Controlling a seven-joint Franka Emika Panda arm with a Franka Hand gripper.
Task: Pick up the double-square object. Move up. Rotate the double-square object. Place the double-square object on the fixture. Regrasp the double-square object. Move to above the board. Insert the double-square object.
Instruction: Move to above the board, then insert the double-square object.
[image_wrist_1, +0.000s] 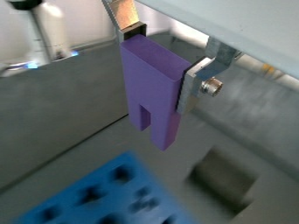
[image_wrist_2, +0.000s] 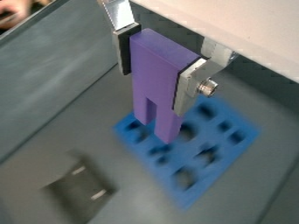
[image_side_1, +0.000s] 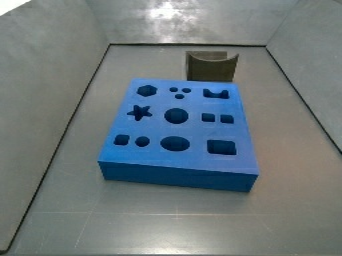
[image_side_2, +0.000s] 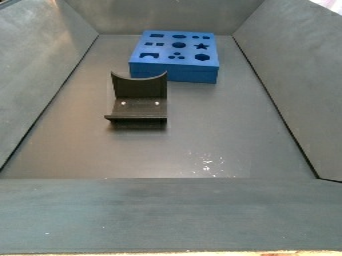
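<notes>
**Piece held high, above the floor between fixture and board**

The fingers (image_wrist_2: 121, 44) of the gripper (image_wrist_2: 158, 54) are clamped on the double-square object (image_wrist_2: 156, 87), gripping its upper end in both wrist views. Its long axis hangs downward, notched end lowest (the slot opens toward the floor). Neither side view shows the gripper, so it is likely raised well above the board (image_side_1: 181, 130) and fixture (image_side_2: 135, 100). Judged step: rotating. Turn slowly, keeping the grip firm so the piece doesn't slip.

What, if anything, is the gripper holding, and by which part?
The gripper holds the double-square object by its unnotched end, fingers on opposite sides; the notched end hangs free above the floor.
</notes>
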